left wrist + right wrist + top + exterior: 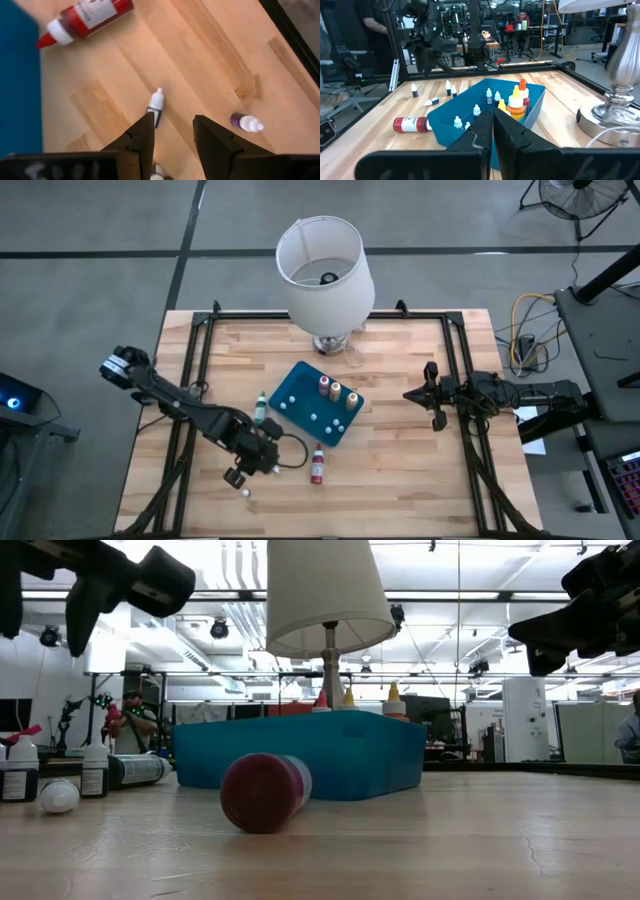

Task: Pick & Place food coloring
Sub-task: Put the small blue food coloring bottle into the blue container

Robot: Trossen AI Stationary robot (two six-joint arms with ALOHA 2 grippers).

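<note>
Wooden worktop (pixel 400 470) carries all items, framed by black rails. Largest item: a lamp (pixel 325 270) with a white shade, at 12 o'clock on the worktop. Below it, near centre, sits a teal tray (pixel 300 395), set at an angle.

Left arm reaches in from 9 o'clock; its gripper (pixel 258 452) hangs over the worktop at about 7 o'clock of the tray. In the left wrist view its fingers (pixel 142 137) stand partly apart with nothing between them. Right arm waits at 3 o'clock, well apart from the tray; its gripper (pixel 432 395) has the fingers (pixel 477 135) pressed together, holding nothing.

Food coloring bottles:
- Three upright bottles (pixel 337 389) stand in a row inside the tray, toward its 1 o'clock edge; their red, yellow and orange tips show above the tray wall in the low view.
- One red bottle (pixel 318 465) lies on its side on the worktop at 6 o'clock of the tray, just beside it.
- One green bottle (pixel 261 406) sits at 9 o'clock of the tray, near its edge.

Several small white-capped vials (pixel 447 90) stand or lie near the left gripper.
</note>
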